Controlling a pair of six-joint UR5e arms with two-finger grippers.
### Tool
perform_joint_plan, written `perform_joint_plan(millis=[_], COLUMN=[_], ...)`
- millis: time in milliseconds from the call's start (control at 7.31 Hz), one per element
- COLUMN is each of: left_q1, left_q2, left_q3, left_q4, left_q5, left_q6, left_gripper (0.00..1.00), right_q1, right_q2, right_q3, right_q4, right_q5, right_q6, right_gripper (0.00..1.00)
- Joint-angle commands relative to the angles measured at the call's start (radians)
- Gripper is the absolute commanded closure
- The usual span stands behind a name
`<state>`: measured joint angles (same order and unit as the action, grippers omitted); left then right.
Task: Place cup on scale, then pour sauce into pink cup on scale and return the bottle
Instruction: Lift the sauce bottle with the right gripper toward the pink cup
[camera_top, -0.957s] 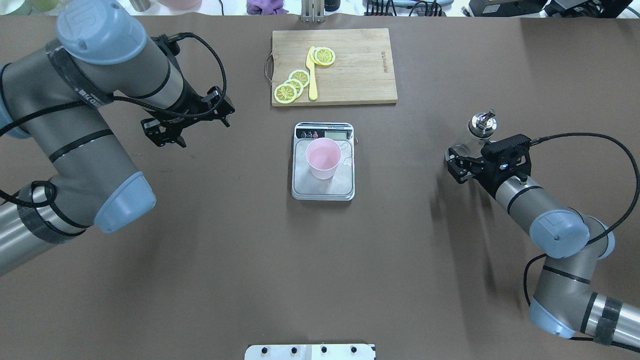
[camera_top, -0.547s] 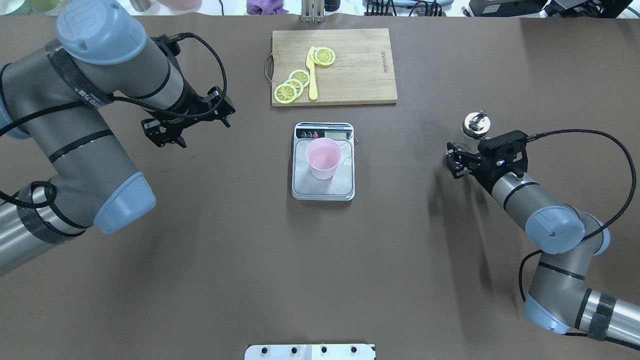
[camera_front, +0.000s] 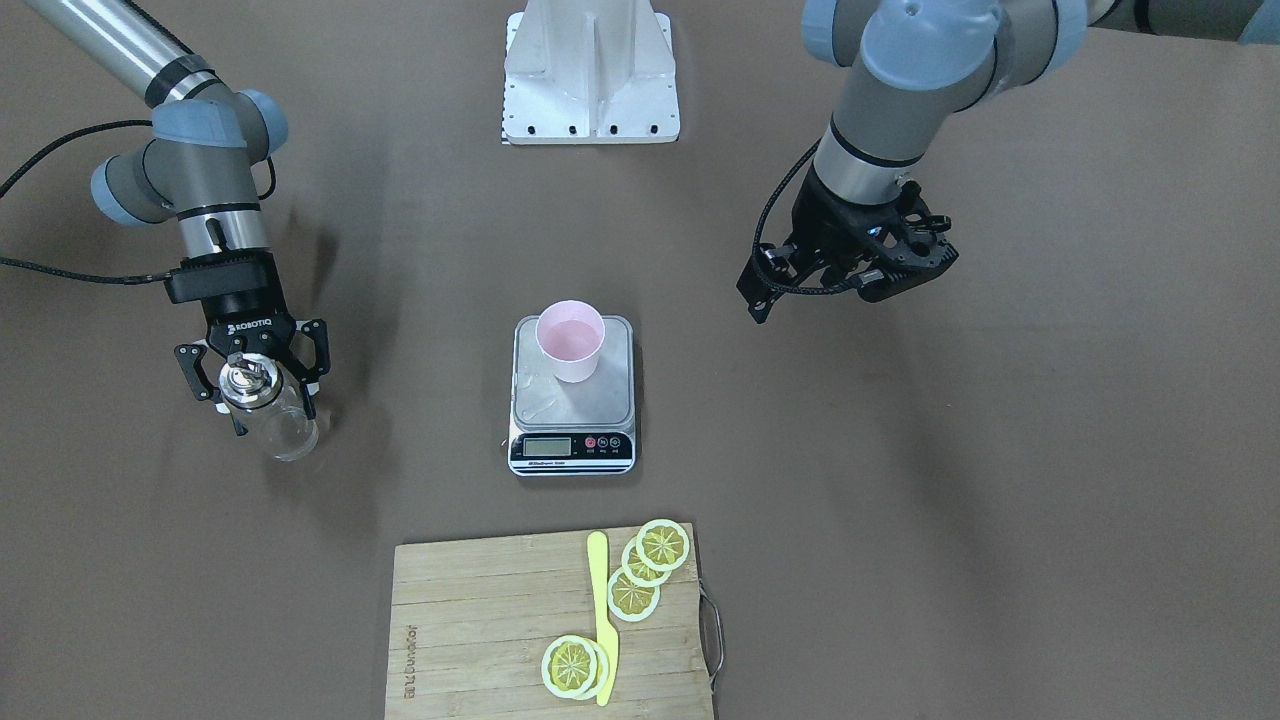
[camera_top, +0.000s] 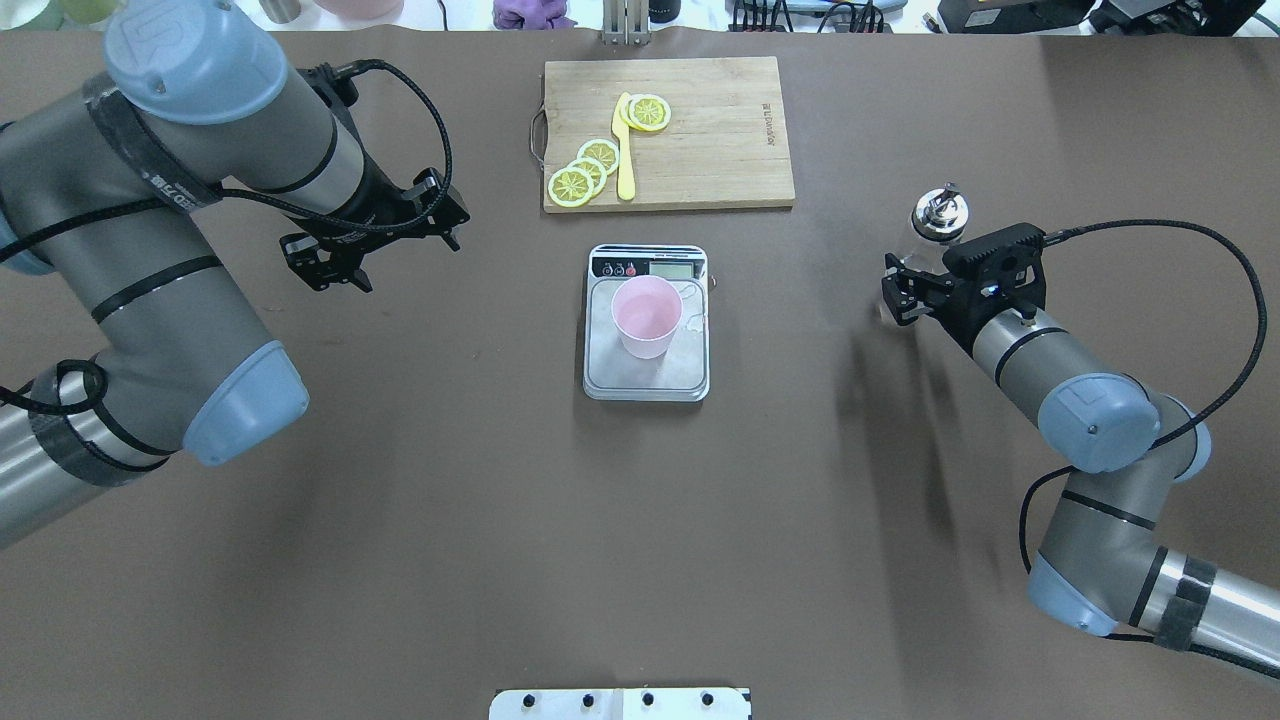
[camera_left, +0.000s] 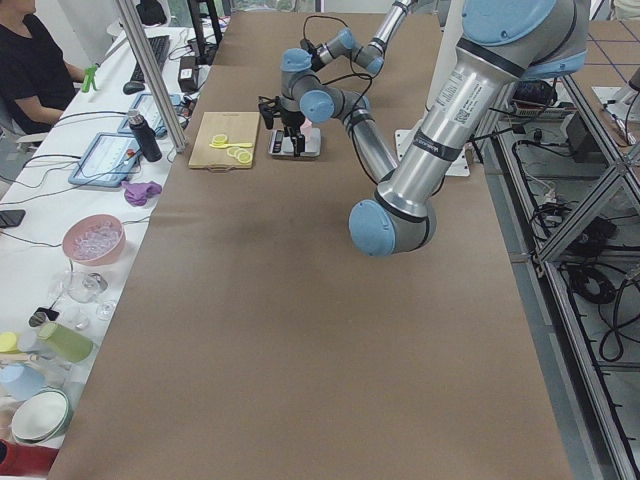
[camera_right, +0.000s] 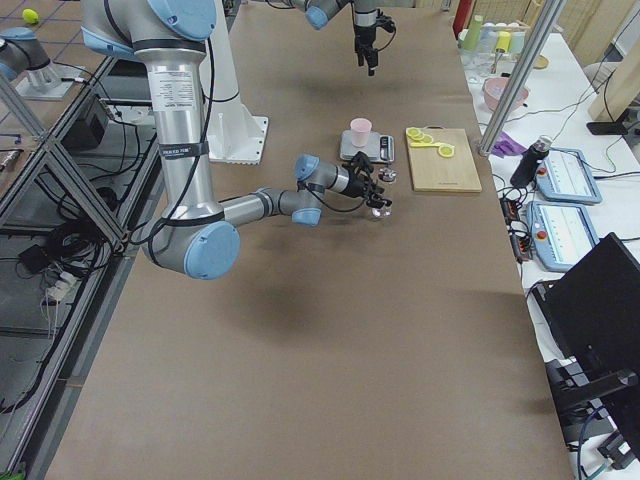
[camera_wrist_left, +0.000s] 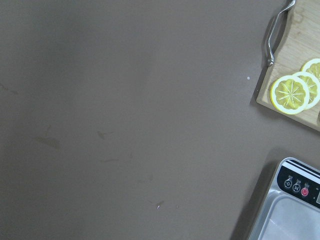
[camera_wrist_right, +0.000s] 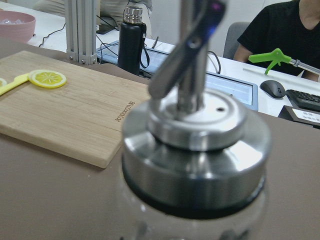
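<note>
The pink cup (camera_top: 647, 315) (camera_front: 570, 340) stands upright on the silver scale (camera_top: 645, 385) (camera_front: 572, 405) at mid-table. To the right in the overhead view, my right gripper (camera_top: 905, 290) (camera_front: 252, 375) is shut on the clear glass bottle (camera_top: 938, 213) (camera_front: 272, 415), whose chrome spout top (camera_wrist_right: 195, 130) fills the right wrist view. The bottle is well apart from the scale. My left gripper (camera_top: 385, 245) (camera_front: 840, 285) hovers open and empty to the left of the scale. Its wrist view shows only bare table, a scale corner (camera_wrist_left: 295, 200) and lemon slices on a corner of the cutting board.
A wooden cutting board (camera_top: 710, 130) (camera_front: 470, 620) with lemon slices (camera_top: 585, 170) and a yellow knife (camera_top: 624, 150) lies just beyond the scale. The robot's white base plate (camera_front: 590, 80) is at the near edge. A person (camera_wrist_right: 295, 35) sits behind the far table edge.
My right gripper has carried the bottle farther from the robot and slightly toward the table's middle. The left arm has barely shifted. Cup and scale have not moved.
</note>
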<state>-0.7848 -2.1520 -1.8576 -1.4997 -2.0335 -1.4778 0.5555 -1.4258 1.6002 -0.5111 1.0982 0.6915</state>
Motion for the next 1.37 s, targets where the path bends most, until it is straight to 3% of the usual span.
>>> perform_joint_plan(millis=[0, 274, 547, 821, 957, 1231], left_q1=[-0.013, -0.033, -0.074, -0.128, -0.169, -0.212], left_q2=[0.003, 0.009, 0.065, 0.176, 0.229, 0.297], left_q3=[0.000, -0.008, -0.038, -0.075, -0.083, -0.077], left_q4=[-0.001, 0.003, 0.026, 0.024, 0.021, 0.019], left_q5=[-0.002, -0.002, -0.042, -0.047, -0.053, -0.045], left_q6=[0.010, 0.023, 0.196, 0.443, 0.559, 0.689], left_gripper=[0.01, 0.01, 0.01, 0.01, 0.01, 0.01], right_q1=[0.023, 0.023, 0.000, -0.041, -0.083, -0.143], right_q2=[0.010, 0.118, 0.130, 0.130, 0.139, 0.206], right_q3=[0.152, 0.178, 0.179, 0.172, 0.172, 0.178], right_q4=[-0.243, -0.457, -0.486, -0.495, -0.524, -0.663], right_q5=[0.012, -0.039, -0.136, -0.194, -0.277, -0.383], right_q6=[-0.249, -0.352, -0.560, -0.617, -0.668, -0.672], right_gripper=[1.00, 1.00, 1.00, 1.00, 1.00, 1.00])
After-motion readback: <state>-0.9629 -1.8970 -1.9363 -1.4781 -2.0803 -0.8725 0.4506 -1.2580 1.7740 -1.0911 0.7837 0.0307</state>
